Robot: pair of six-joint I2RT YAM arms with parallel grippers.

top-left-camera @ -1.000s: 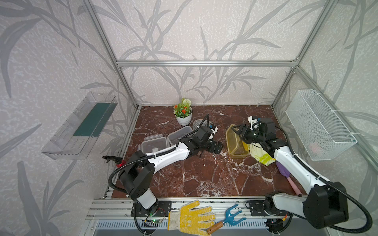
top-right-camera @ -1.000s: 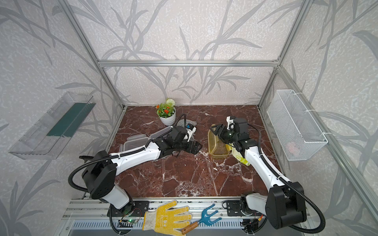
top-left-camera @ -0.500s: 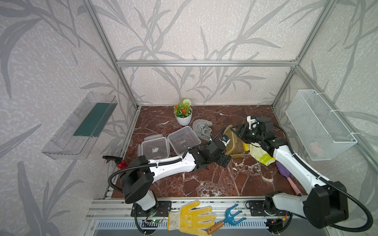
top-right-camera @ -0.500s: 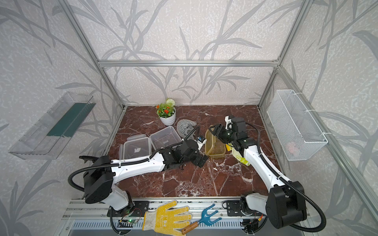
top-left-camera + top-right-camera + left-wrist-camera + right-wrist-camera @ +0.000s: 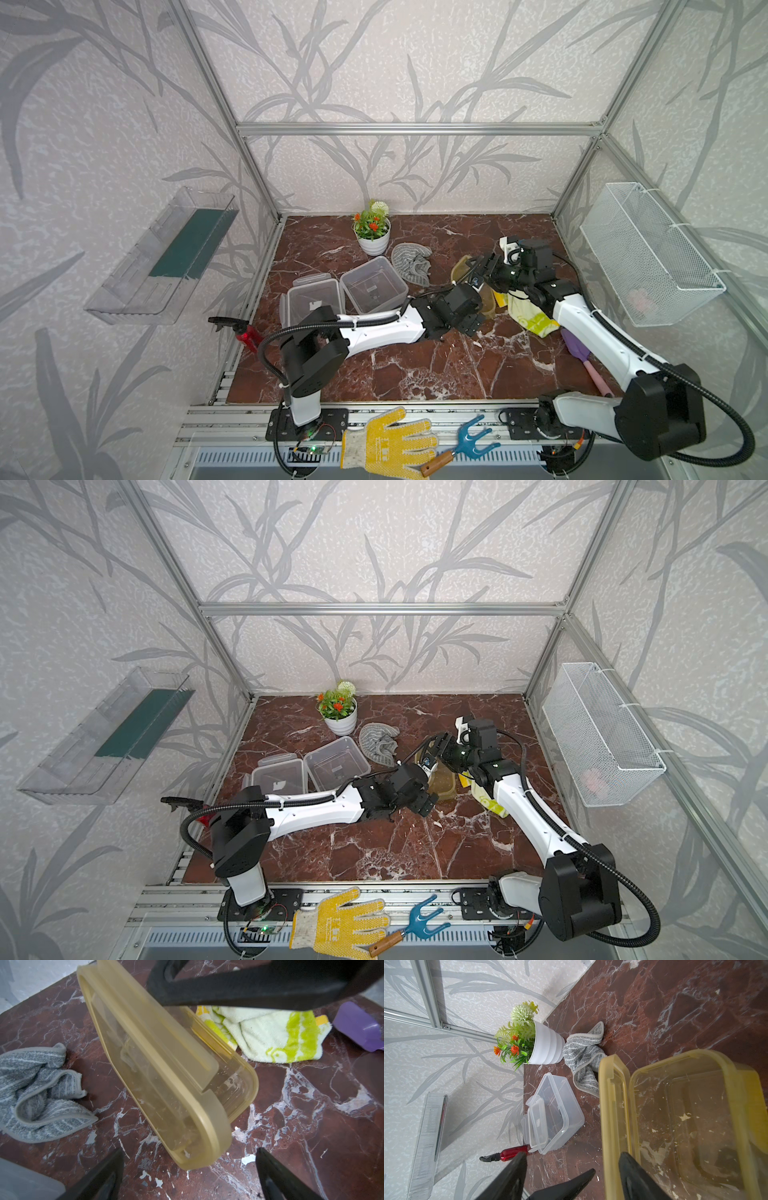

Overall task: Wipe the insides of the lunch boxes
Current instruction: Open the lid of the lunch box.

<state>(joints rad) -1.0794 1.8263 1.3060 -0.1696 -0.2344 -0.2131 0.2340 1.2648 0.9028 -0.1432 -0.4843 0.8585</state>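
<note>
We saw the left gripper [image 5: 189, 1176] spread beside the amber box [image 5: 166, 1076]; the right gripper [image 5: 571, 1176] straddled its raised lid [image 5: 612, 1122], contact unclear

The left arm's gripper [image 5: 471, 322] has swung away from the clear greyish plastic box [image 5: 372, 284] and the grey striped cloth [image 5: 411, 264], now uncovered, across the surface to the translucent amber box [image 5: 166, 1076], its fingers [image 5: 276, 1176] spread before it.

Amber lunch box [image 5: 685, 1118], grey striped cloth [image 5: 39, 1093], red-brown veined marble table [image 5: 415, 365]
</note>
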